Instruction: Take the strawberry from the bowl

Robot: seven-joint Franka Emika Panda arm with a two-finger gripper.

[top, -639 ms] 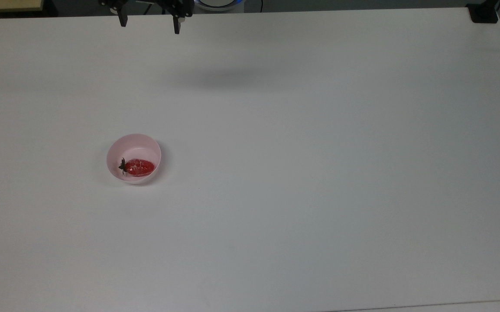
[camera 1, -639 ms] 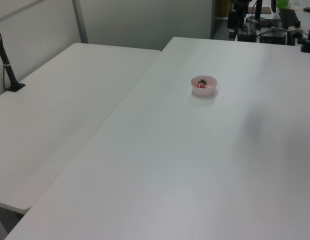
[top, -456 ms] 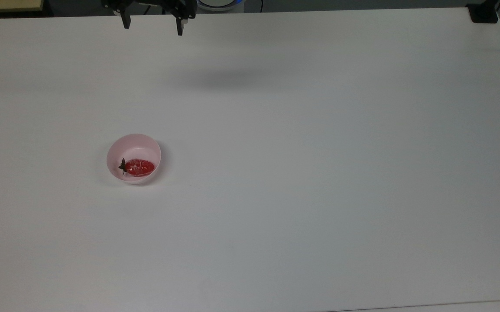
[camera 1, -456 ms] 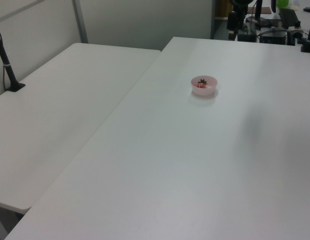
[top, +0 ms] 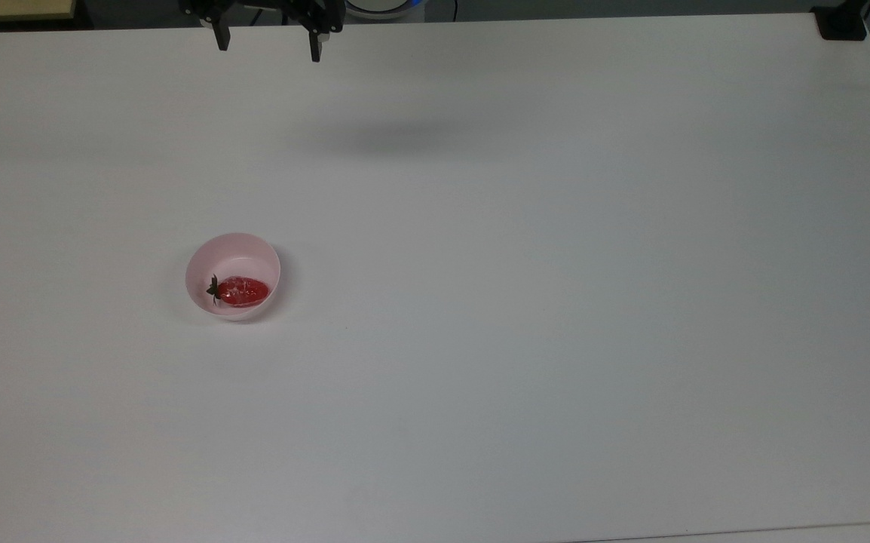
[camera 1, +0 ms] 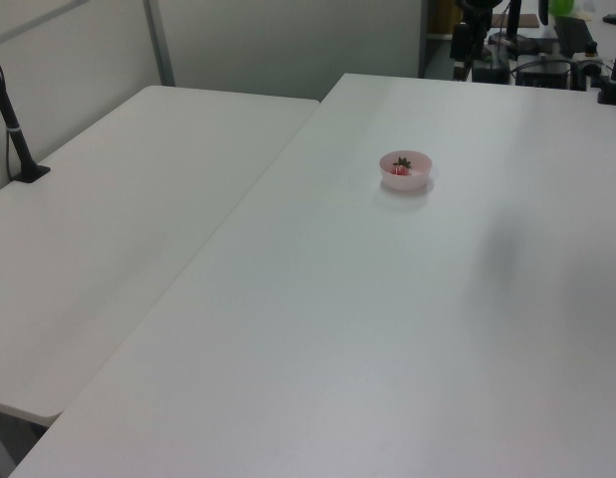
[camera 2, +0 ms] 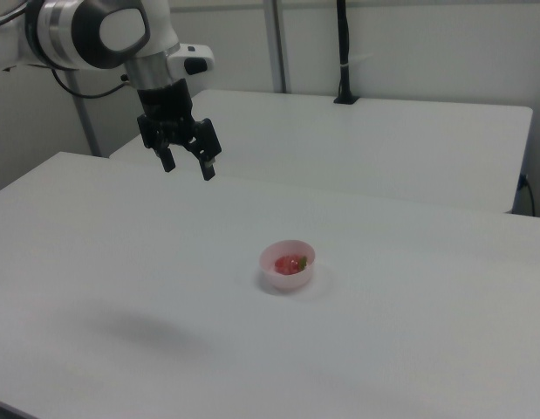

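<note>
Worktop: white worktop (top: 556, 302) all around us, broad and matte, and we spot a second white table (camera 1: 108, 219) butted against it on the left view's left.
Bowl: we've got the pale pink bowl (top: 233, 250) standing upright on the worktop, well to the top view's left of centre; we also pick it out in the left view (camera 1: 406, 179) and the right view (camera 2: 288, 270).
Strawberry: we see the red strawberry (top: 242, 291) lying on its side inside the bowl, against the wall nearest the top view's bottom edge, its dark green cap pointing to the top view's left; it's a small red spot in the bowl in the right view too (camera 2: 290, 263).
Gripper: we find the gripper (camera 2: 187, 165) hanging in the air above the worktop, pointing down, well apart from the bowl; at the top view's upper edge (top: 268, 47) it sits far beyond the bowl.
Jaws: spread wide apart with nothing between them, and we can see both dark fingers (camera 2: 208, 167) clearly separated.
Arm: we follow the white and black arm (camera 2: 104, 30) coming in from the right view's upper left.
Shadow: we note a soft grey shadow (top: 397, 139) on the worktop, to the top view's right of the gripper.
Post: a black post (camera 1: 11, 124) stands on the second table at the left view's far left.
</note>
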